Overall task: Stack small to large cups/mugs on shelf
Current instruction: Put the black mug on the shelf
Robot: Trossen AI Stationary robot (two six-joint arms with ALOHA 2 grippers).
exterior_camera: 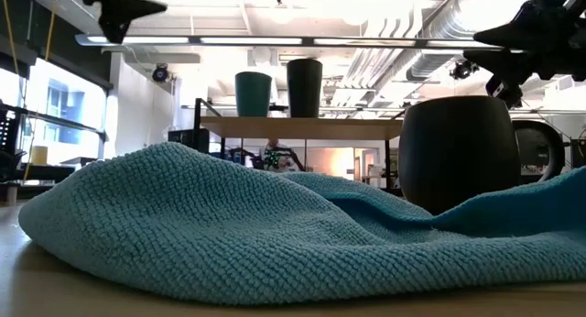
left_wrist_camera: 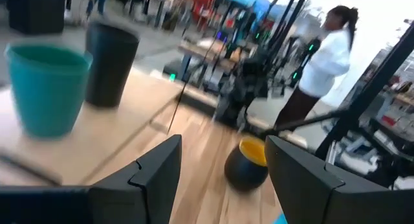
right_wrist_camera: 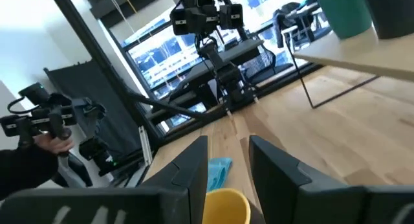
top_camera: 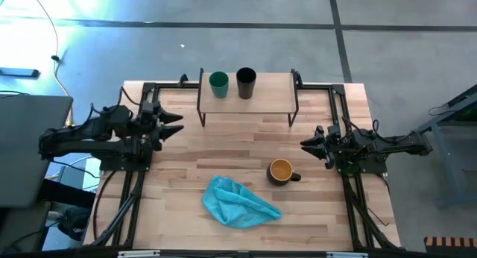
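Nearest the front edge of the light wooden tabletop (top_camera: 223, 150): a crumpled teal-blue terry cloth (top_camera: 237, 203). Low view is mostly filled by it.

Just behind and to the right of the cloth: the wide dark mug with yellow-orange inside (top_camera: 281, 171), upright on the tabletop, handle pointing toward the right arm. High view shows the orange interior; low view gives only its dark outer wall (exterior_camera: 458, 150), partly hidden by the cloth (exterior_camera: 229, 225). Left wrist view catches it too, rim yellow (left_wrist_camera: 249, 162).

Mid-tabletop, either side: left claw (top_camera: 177, 124) hangs over the left edge, fingers spread, holding nothing; left wrist view confirms a wide gap between its fingers (left_wrist_camera: 158, 169). Right claw (top_camera: 305, 144) hovers just beside the mug, not touching it; fingers parted a little, nothing between them, with the yellow rim showing below the fingers (right_wrist_camera: 194, 166) in the right wrist view.

Far edge: small light-wood shelf on thin black metal legs (top_camera: 268, 90). On its top stand the small green cup (top_camera: 218, 83) and, just beside it on the right, the taller black cup (top_camera: 246, 83), both upright, apart.

Beyond the tabletop: left wrist view alone shows a person in a white top (left_wrist_camera: 320, 62); right wrist view shows a hand (right_wrist_camera: 48, 140) on a dark rig.

No readable writing on any item.
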